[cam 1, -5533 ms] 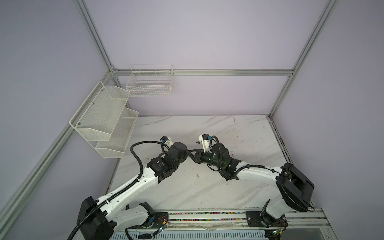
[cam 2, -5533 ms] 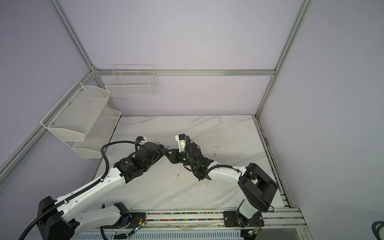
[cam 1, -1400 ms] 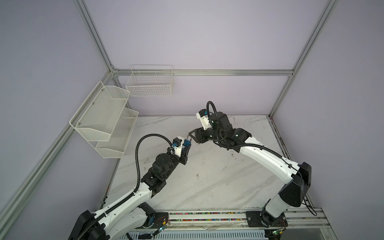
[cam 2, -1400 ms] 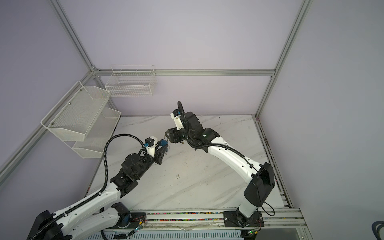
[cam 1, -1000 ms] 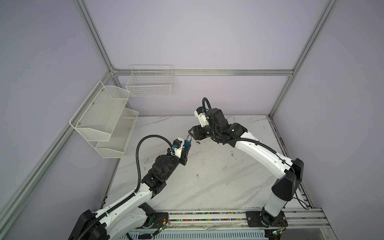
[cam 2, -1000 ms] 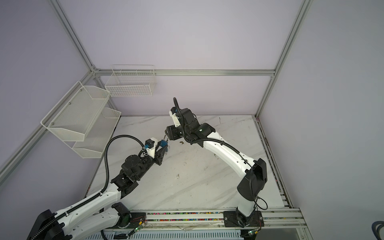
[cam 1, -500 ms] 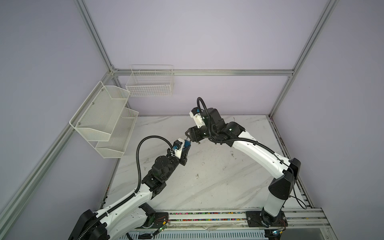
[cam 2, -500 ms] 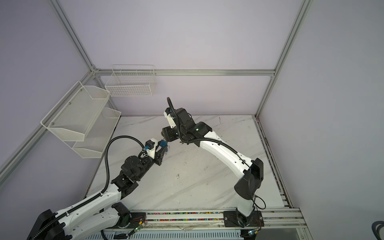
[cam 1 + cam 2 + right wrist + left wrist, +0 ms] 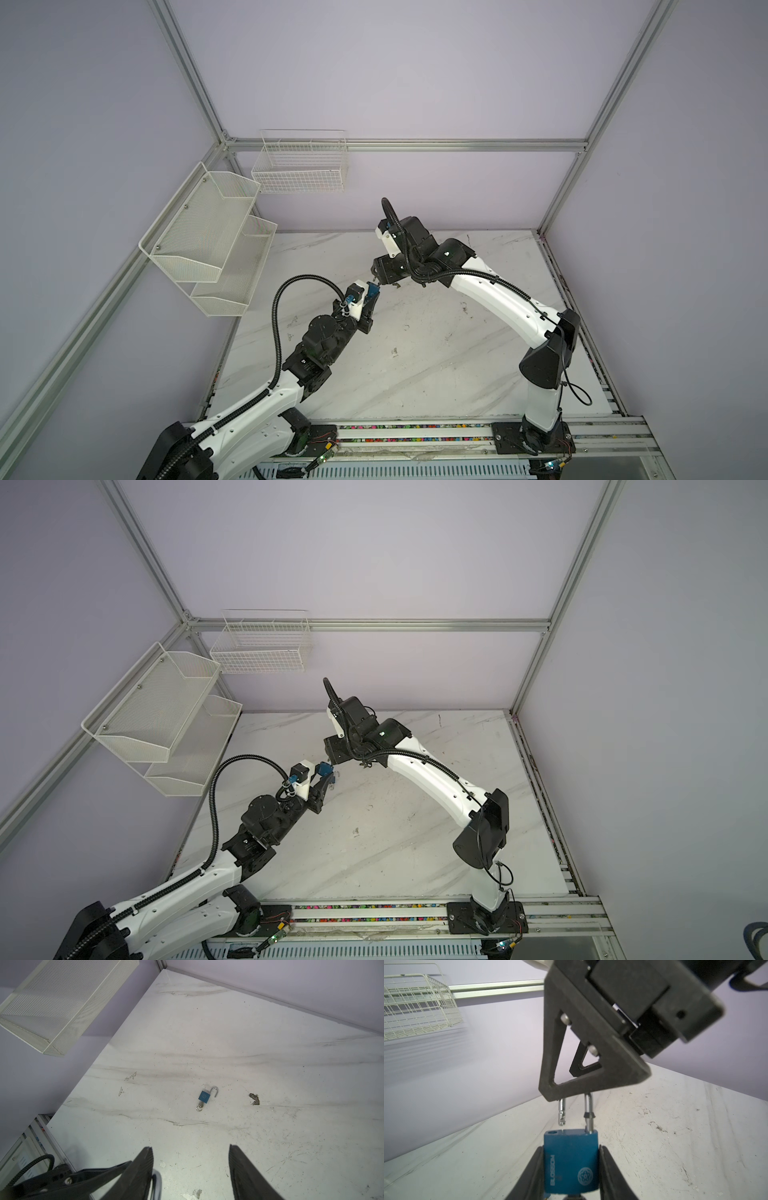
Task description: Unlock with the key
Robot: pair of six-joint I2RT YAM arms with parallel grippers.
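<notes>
I've got the stiff, likely slippery metal padlock point(image 9: 571, 1167) pinched across its body in the left gripper point(image 9: 371, 296); the right gripper point(image 9: 190, 1147) gapes empty near the shackle point(image 9: 588, 1109).

In a top view the left arm point(image 9: 257, 407) reaches from the lower left of the frame up toward the centre. The right arm point(image 9: 498, 299) arches in from the lower right, wrist bent downward. The left hand point(image 9: 571, 1150) clamps a padlock point(image 9: 571, 1167) between its fingers. The right hand point(image 9: 190, 1147) hangs just above it, fingers spread apart, perhaps brushing the shackle point(image 9: 588, 1113).
</notes>
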